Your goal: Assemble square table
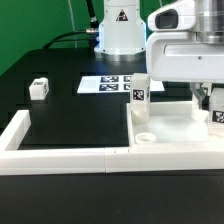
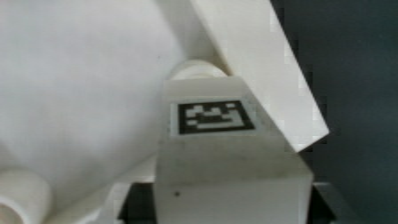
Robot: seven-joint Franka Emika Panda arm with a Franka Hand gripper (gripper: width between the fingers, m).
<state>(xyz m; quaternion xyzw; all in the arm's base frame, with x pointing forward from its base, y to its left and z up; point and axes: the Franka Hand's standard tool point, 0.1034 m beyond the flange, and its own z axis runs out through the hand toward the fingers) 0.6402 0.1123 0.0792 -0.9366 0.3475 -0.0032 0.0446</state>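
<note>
Starting at the front of the bench, a low white fence bar (image 1: 110, 157) ran across the exterior view. Just behind it lay the square tabletop (image 1: 175, 132), with an empty round socket (image 1: 143, 137) at its near corner on the exterior view's left. An upright leg (image 1: 140, 90) stood at the far corner on that side. Towards the exterior view's right edge, the end effector (image 1: 207, 98) hung over the slab, apparently closed on a tagged leg (image 1: 218, 115). Farther back lay the marker board (image 1: 108, 84), and a loose leg (image 1: 39, 89) sat well apart on the exterior view's left.

All the parts looked like stiff, light, smooth plastic, unlikely to be fragile but liable to slip or twist in a grip. The leg seemed best held across its flat sides, partway along. The broad slab seemed better braced against the fence than lifted.

Only the wrist view showed the leg's tag (image 2: 214, 117) close up, the dark finger edges flanking its base, and its far end near a rounded socket (image 2: 199, 70). Only the exterior view showed the other legs.
</note>
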